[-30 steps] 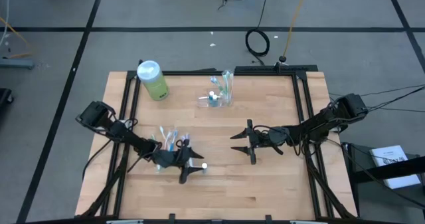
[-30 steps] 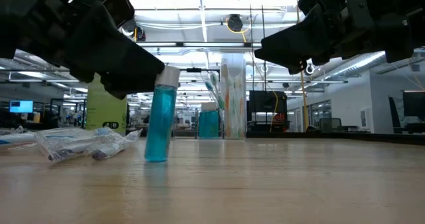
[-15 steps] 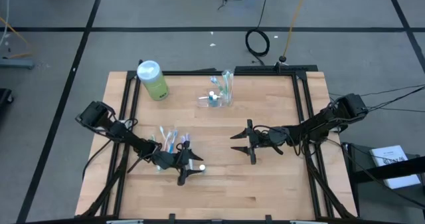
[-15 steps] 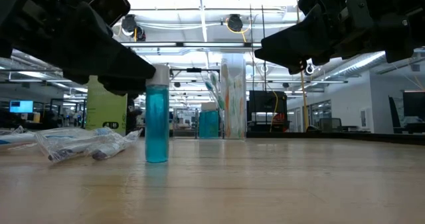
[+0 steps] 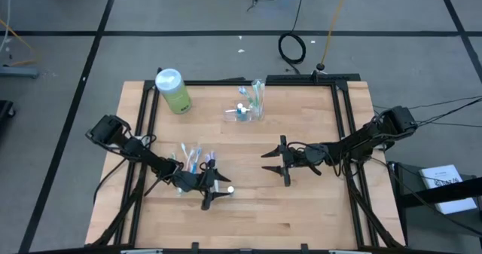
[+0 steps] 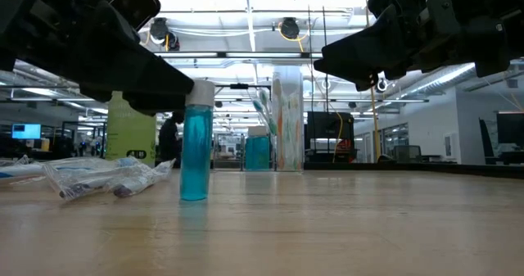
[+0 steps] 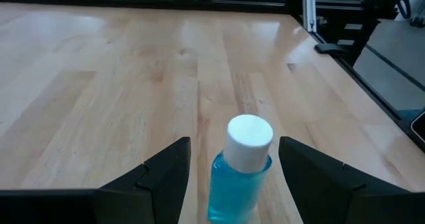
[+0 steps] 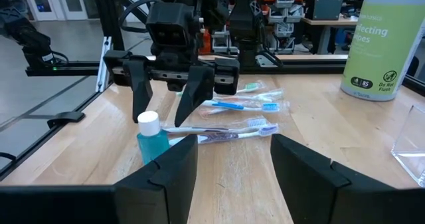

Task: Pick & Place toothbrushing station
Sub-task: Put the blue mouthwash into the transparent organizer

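Note:
The toothbrushing station, a clear holder with toothbrushes standing upright in it, rests on the far middle of the table and also shows in the low view. A small blue bottle with a white cap stands on its base near the front left. My left gripper is open, with one finger on either side of the bottle's cap. My right gripper is open at the table's middle right and has nothing between its fingers. My left gripper reaches almost level from the table's left, its fingers on either side of the blue bottle's white cap. One finger stands close beside the cap, and I cannot tell whether it touches. The bottle stands upright on the table.
Several packaged toothbrushes lie just behind my left gripper. A light-green bottle with a white cap stands at the far left corner. Another small blue bottle stands beside the station. Bare wood lies along the near edge.
The blue bottle leaned a second ago with its cap tipped to one side. It now stands upright, and its base has stayed where it was. My left gripper has rolled a little about its own pointing line without shifting place.

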